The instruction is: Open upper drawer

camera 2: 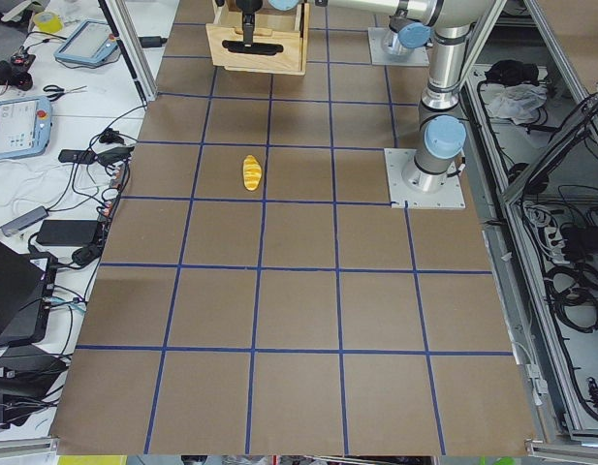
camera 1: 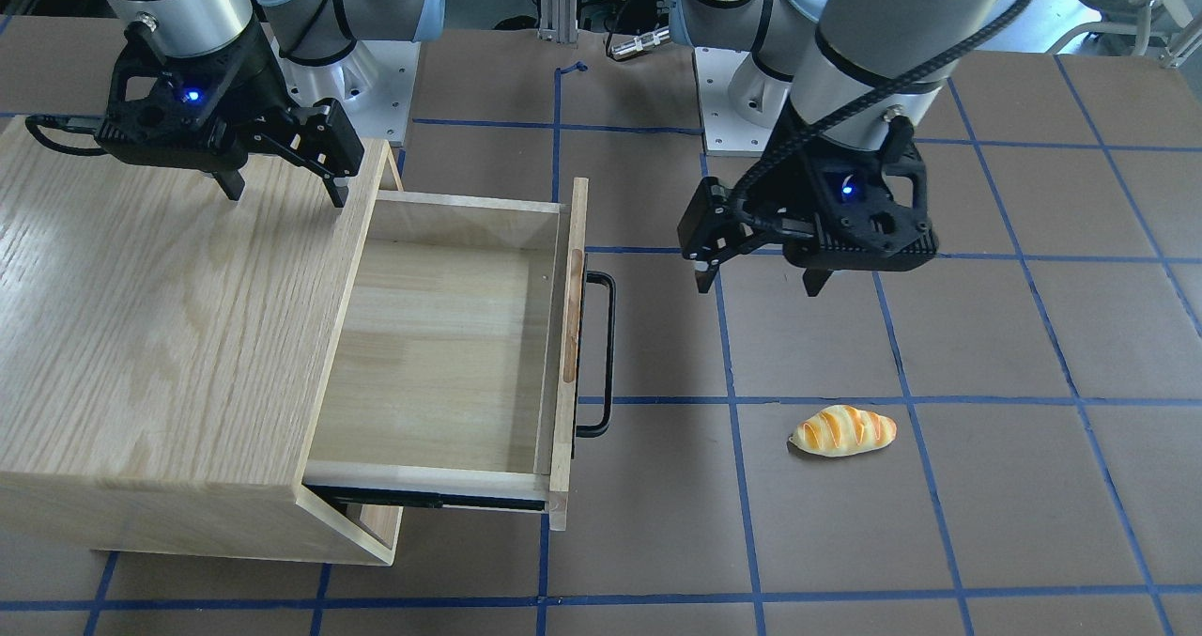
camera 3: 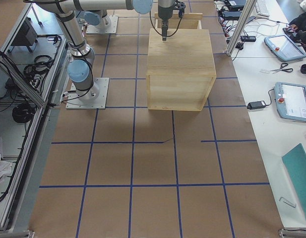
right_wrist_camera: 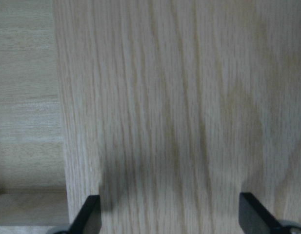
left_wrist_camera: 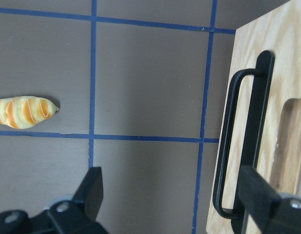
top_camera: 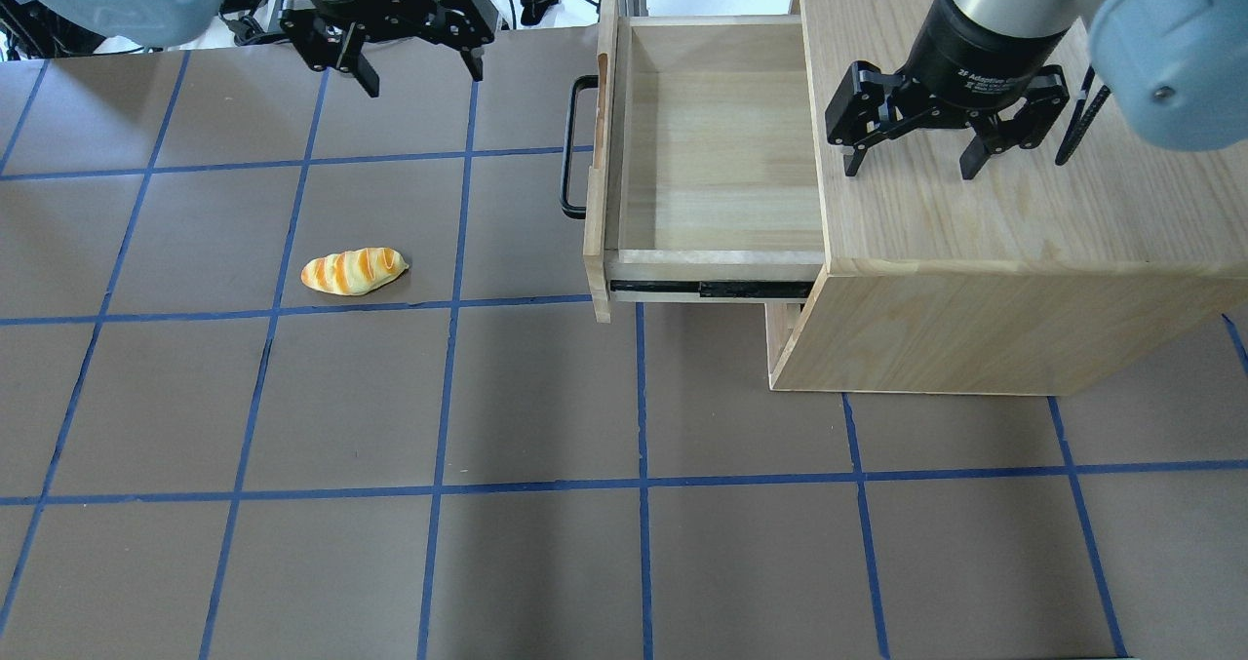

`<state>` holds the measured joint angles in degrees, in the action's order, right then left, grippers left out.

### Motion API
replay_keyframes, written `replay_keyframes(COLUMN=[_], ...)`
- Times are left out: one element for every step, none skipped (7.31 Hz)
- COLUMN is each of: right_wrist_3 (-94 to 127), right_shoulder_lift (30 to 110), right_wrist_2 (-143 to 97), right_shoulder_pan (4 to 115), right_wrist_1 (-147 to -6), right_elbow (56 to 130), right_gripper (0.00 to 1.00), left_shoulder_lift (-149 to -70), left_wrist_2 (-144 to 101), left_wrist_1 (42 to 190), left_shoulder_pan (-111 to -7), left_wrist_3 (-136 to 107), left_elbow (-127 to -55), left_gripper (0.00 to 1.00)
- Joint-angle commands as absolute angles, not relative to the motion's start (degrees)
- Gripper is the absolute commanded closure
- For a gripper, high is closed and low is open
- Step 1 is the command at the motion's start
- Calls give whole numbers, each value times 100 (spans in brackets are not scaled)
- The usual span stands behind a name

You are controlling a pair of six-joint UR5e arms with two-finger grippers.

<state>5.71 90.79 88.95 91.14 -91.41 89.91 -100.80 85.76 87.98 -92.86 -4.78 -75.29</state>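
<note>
You've got upper drawer (top_camera: 717,153) standing well out of cabinet (top_camera: 1024,221). Left pincer (top_camera: 424,75) apart, above tabletop (top_camera: 546,397) beside handle (top_camera: 570,148). Right pincer (top_camera: 912,165) apart, over cabinet top.

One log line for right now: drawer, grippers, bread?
light-oak upper drawer: pulled out, empty | left gripper: open, off long black metal bar handle | right gripper: open, over oak cabinet top | striped bread roll: on table

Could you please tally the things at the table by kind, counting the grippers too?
cabinet: 1
upper drawer, pulled out: 1
bread roll: 1
grippers: 2, the left gripper and the right gripper, both open
Total: 5
</note>
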Motion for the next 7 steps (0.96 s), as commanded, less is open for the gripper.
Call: replay_keyframes(right_wrist_3=[571, 571, 571, 571, 571, 571, 571], right_shoulder_lift=[9079, 9079, 9079, 9079, 9079, 9079, 9079], right_wrist_2=[8895, 8895, 8895, 8895, 8895, 8895, 8886], right_shoulder_pan=[9114, 9114, 9114, 9114, 9114, 9114, 9114], right_wrist_1=[-9141, -9141, -9141, -9141, -9141, -9141, -9141], right_elbow=[8991, 8991, 8991, 8991, 8991, 8991, 8991], right_gripper=[0, 0, 0, 0, 0, 0, 0], left_shoulder_lift=[-9819, -9635, -9563, -9606, -9659, -9468, -9353], left_wrist_2=[8700, 9110, 9288, 9281, 9273, 9272, 9307], left_wrist_1=[9157, 9245, 9185, 8828, 8372, 8350, 8393], left_shoulder_pan=[-8476, -8246, -8235, -8227, -8279, -8410, -8603], left_wrist_3=[611, 824, 861, 713, 547, 536, 519], left_elbow=[-7620, -7716, -7926, -8241, -8592, -8717, -8710], left_gripper=[0, 0, 0, 0, 0, 0, 0])
